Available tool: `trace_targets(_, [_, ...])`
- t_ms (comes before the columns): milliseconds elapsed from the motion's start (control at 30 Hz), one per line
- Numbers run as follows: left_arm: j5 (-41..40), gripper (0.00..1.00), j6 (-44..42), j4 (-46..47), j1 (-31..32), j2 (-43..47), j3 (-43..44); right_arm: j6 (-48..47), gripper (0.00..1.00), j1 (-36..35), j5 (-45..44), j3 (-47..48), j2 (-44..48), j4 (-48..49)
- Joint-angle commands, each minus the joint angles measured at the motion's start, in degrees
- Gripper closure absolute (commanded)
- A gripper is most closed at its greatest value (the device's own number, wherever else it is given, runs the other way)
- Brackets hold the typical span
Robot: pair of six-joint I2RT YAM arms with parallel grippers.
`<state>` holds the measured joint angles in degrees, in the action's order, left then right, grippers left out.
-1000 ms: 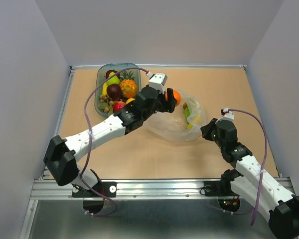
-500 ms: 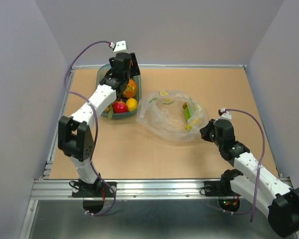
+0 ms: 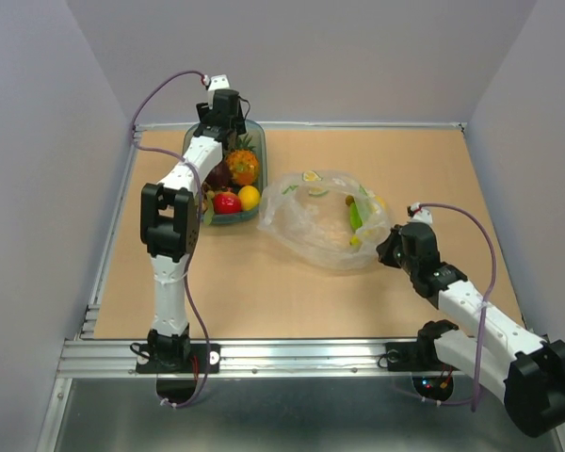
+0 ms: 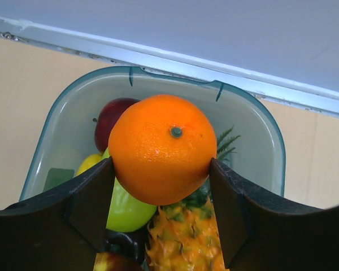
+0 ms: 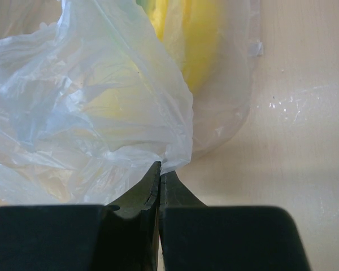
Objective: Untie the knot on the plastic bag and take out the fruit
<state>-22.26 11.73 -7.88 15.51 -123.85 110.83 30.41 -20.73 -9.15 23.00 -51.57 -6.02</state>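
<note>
The clear plastic bag (image 3: 322, 224) lies crumpled mid-table, its mouth loose toward the left; no knot shows. A yellow banana (image 3: 367, 218) and green pieces (image 3: 354, 211) remain inside it. My left gripper (image 3: 225, 113) hangs over the far end of the green-tinted tray (image 3: 262, 174). In the left wrist view it (image 4: 161, 165) is shut on a round orange (image 4: 161, 144), held above the fruit in the tray (image 4: 254, 110). My right gripper (image 3: 387, 248) is shut on the bag's right edge, pinching a fold of plastic (image 5: 175, 152) between closed fingers (image 5: 160, 172) low at the table.
The tray holds a pineapple (image 3: 242, 166), a lemon (image 3: 250, 197), a red apple (image 3: 226, 201), a green fruit (image 4: 124, 209) and a dark red fruit (image 4: 110, 116). The back wall and metal rail (image 4: 158, 53) run just beyond the tray.
My left arm has swung from the bag's mouth to the far end of the tray, carrying the orange. The right gripper has kept its hold on the bag's edge.
</note>
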Motion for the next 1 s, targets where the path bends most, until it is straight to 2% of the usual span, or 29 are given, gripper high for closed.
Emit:
trace_targets(0, [-0.4,0.41,-1.8,-1.0,0.2,0.3,4.1,-1.4,1.0,-0.4,-0.4,4.9,-0.1,0.6])
trace_targets(100, [0.5,0.23,-1.8,-0.6,0.2,1.5,2.5,-1.8,1.0,-0.5,-1.1,5.8,0.1,0.0])
trace_targets(200, [1.3,0.12,-1.4,-0.4,0.1,3.9,0.7,-2.2,1.0,-0.5,-1.4,6.9,0.2,-0.7])
trace_targets(267, [1.7,0.09,-1.3,0.1,0.1,5.4,-1.0,-2.3,1.0,-0.4,-1.5,7.2,0.5,-0.9])
trace_targets(500, [5.1,0.07,0.7,0.1,0.7,11.7,-5.6,-3.2,0.99,-0.5,-3.9,8.7,1.9,-2.9])
trace_targets(567, [6.4,0.07,2.2,0.7,1.8,15.1,-8.7,-3.6,0.87,-0.5,-4.2,9.8,2.7,-4.0])
trace_targets(600, [7.7,0.07,2.6,1.5,2.4,18.2,-10.2,-4.5,0.68,-0.5,-4.1,10.3,3.1,-4.7])
trace_targets(633, [8.3,0.07,2.9,2.6,3.1,19.9,-11.9,-4.8,0.68,-0.5,-4.0,11.0,3.3,-5.1])
trace_targets(667, [8.5,0.07,3.5,5.1,3.8,21.7,-16.0,-5.3,0.46,-0.5,-3.7,13.0,3.7,-5.8])
trace_targets(700, [8.6,0.07,3.8,6.5,4.8,23.5,-18.2,-5.7,0.35,-0.5,-3.4,14.2,3.8,-6.5])
trace_targets(733, [8.8,0.07,4.0,7.6,6.4,27.0,-20.3,-6.5,0.18,-0.5,-3.1,15.4,3.8,-8.1])
trace_targets(833, [9.2,0.07,5.7,13.2,9.6,34.0,-28.8,-8.0,0.0,-0.4,-2.7,21.5,2.7,-11.6])
trace_targets(967, [9.4,0.07,5.8,20.3,13.6,41.5,-39.3,-9.1,0.0,-0.5,-3.7,27.7,-1.1,-13.9])
